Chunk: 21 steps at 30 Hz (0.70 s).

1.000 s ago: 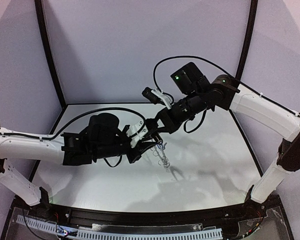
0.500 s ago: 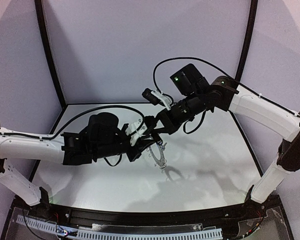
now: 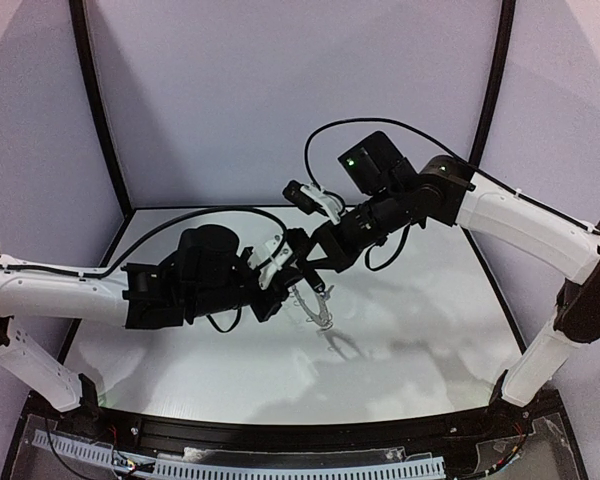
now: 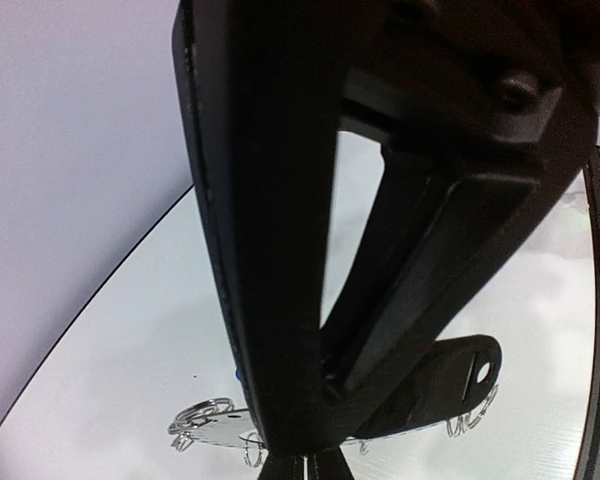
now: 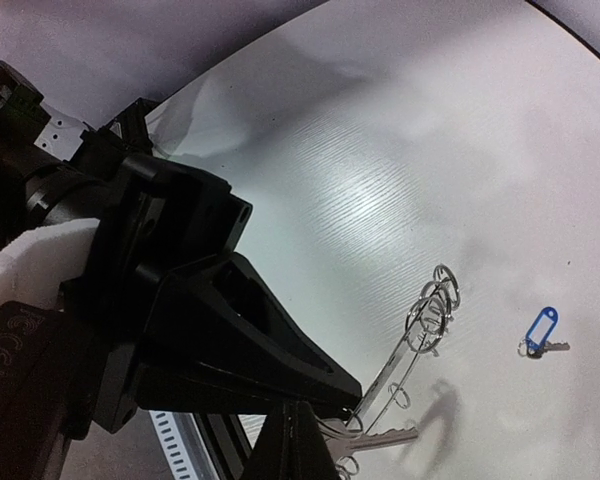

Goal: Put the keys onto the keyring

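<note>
Top external, left end effector clamping keyring, right end effector pinched shut, both shifted slightly left

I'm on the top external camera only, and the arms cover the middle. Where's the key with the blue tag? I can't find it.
Observer: The right wrist view shows the blue-tagged key lying on the table, apart from both grippers.
Operator: Who has the keyring?
Observer: The left gripper pinches the keyring at its rim, and the ring shows edge-on.
Operator: Is the right one holding anything?
Observer: A silver key sticks out from the right gripper. It appears pinched, with its blade beside the ring's lower rim.
</note>
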Tool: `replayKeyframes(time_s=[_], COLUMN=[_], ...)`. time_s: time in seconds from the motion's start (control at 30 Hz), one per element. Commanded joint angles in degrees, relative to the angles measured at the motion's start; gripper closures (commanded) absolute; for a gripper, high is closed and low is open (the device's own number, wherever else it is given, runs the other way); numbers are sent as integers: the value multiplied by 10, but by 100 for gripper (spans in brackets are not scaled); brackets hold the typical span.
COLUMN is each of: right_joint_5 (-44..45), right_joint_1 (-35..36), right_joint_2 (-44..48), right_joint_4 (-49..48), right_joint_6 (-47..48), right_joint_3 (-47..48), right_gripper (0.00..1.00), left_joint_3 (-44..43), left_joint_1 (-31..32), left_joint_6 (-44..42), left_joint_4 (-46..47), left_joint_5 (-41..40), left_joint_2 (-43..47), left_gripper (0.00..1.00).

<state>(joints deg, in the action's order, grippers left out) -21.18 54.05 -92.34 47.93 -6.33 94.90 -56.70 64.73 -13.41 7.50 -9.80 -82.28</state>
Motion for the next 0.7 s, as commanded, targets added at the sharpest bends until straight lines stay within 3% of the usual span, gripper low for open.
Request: replayKeyframes(time_s=[0.0, 0.47, 0.67], right_joint_5=[19, 112, 70], right_joint_1=[11, -20, -41], right_joint_2=[12, 10, 7], right_joint_4=[-9, 19, -21], right_joint_6=[-11, -61, -64], right_joint_3=[-11, -20, -51], right_gripper=[100, 100, 100], left_joint_3=[-20, 11, 51], left_joint_1=[1, 1, 2], left_joint_6=[3, 2, -24], left_joint_4=[2, -2, 56], left_joint_5=[-6, 3, 51], left_joint_2=[20, 50, 79], left_gripper=[99, 99, 99])
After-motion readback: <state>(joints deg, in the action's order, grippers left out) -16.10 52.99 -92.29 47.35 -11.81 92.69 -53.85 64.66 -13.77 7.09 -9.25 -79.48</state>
